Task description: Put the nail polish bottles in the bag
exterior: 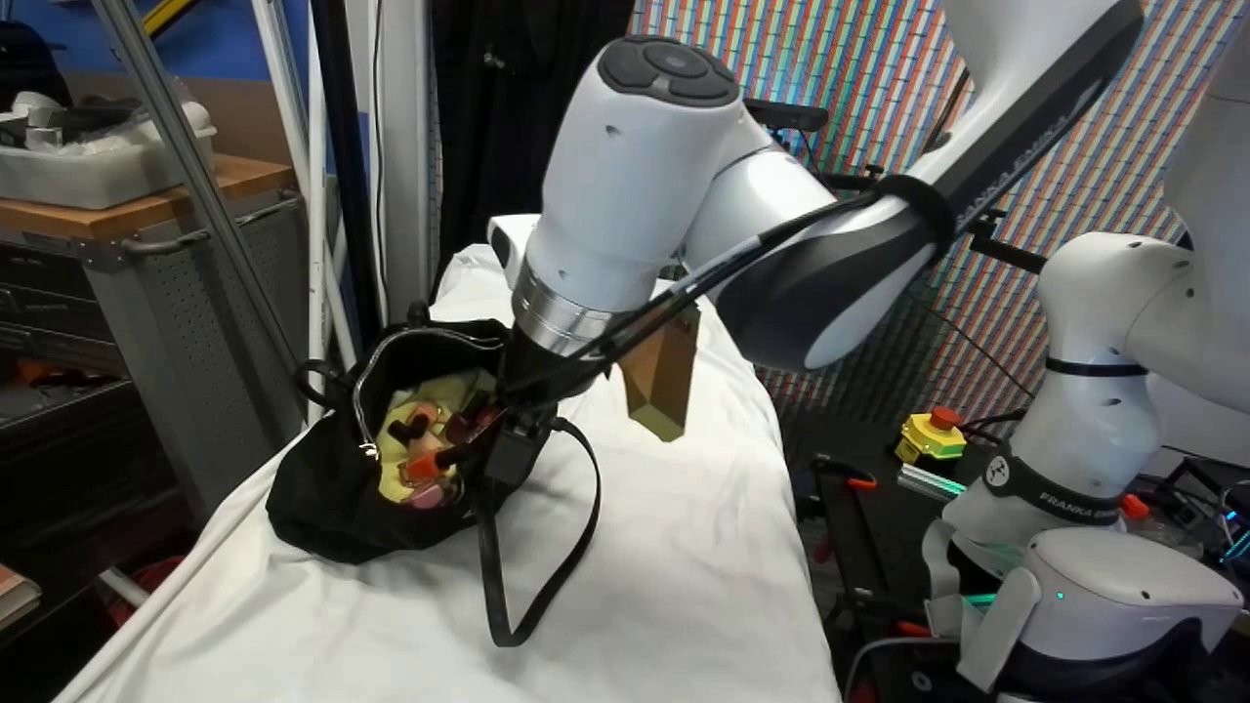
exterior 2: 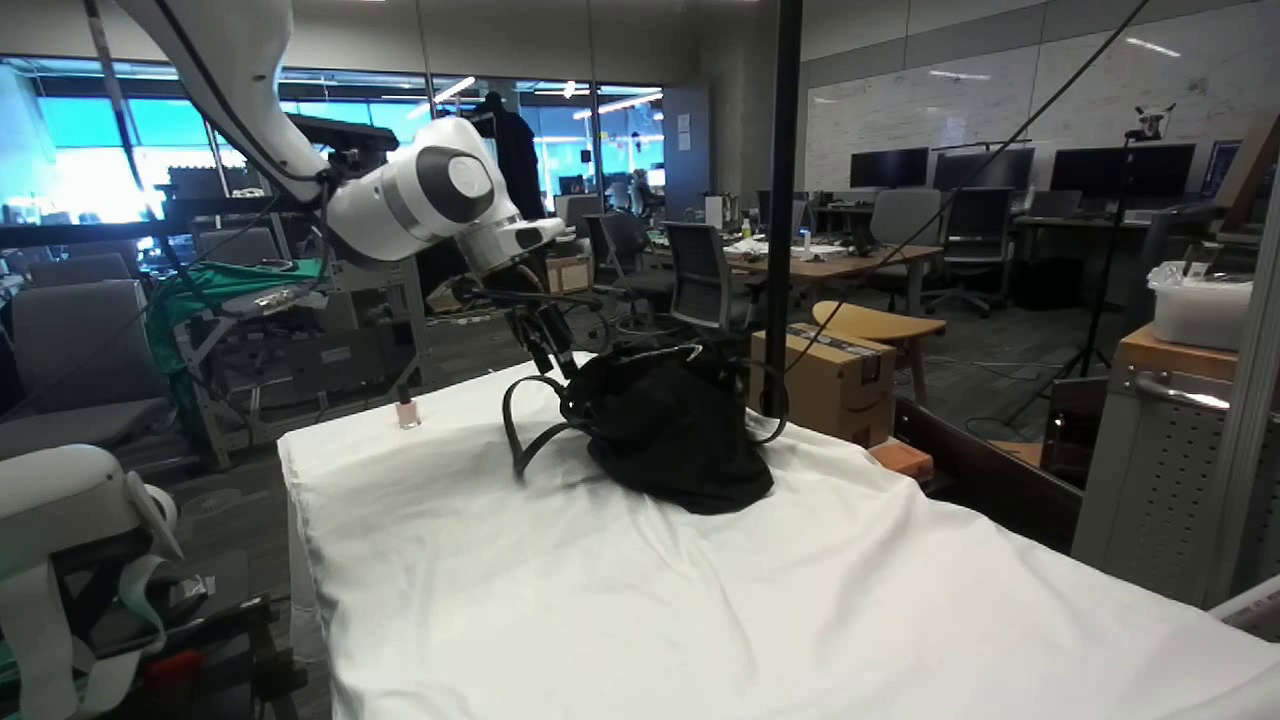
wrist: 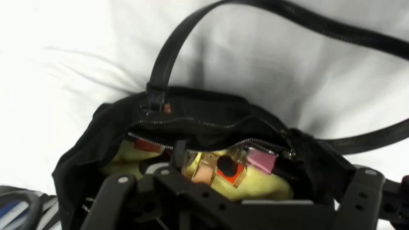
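Observation:
The soft black bag [exterior: 322, 498] lies open on the white-covered table, its yellow-green lining showing; it also shows in an exterior view [exterior 2: 680, 440]. Several nail polish bottles lie inside it. In the wrist view I see an orange-red bottle [wrist: 235, 175] with a dark cap, a pink one [wrist: 261, 160], a peach one [wrist: 203, 173] and part of a red one [wrist: 146, 145]. Another pale pink bottle [exterior 2: 407, 413] stands upright on the table, apart from the bag. My gripper [wrist: 246, 156] is open over the bag's mouth, tilted, with nothing seen between its fingers; it also shows at the bag's rim [exterior 2: 556, 358].
The bag's strap [exterior: 547, 605] loops out over the white cloth [exterior: 703, 586]. A brown-gold block [exterior: 659, 391] shows beside the wrist. A second robot arm [exterior: 1104, 430] stands beyond the table edge. A cardboard box [exterior 2: 825, 380] and a dark pole [exterior 2: 780, 200] are behind the bag.

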You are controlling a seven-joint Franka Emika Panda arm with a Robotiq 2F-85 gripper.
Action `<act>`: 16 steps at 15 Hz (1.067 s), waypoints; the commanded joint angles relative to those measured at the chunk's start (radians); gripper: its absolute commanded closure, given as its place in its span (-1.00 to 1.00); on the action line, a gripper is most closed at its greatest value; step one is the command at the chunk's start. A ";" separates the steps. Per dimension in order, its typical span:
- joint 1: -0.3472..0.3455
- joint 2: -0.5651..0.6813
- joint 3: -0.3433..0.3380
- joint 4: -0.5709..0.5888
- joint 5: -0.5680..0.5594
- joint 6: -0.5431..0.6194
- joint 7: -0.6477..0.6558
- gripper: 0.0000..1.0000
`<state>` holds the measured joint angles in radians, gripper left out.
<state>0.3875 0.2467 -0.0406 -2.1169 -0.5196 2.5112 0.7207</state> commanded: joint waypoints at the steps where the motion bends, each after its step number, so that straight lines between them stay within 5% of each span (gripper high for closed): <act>1: -0.023 -0.129 0.073 -0.155 0.028 -0.010 0.024 -1.00; 6: -0.034 -0.173 0.195 -0.254 0.192 0.006 -0.068 -1.00; 16: -0.014 -0.097 0.372 -0.208 0.525 -0.006 -0.381 -1.00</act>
<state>0.3803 0.1270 0.2988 -2.3567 -0.0973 2.5054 0.4673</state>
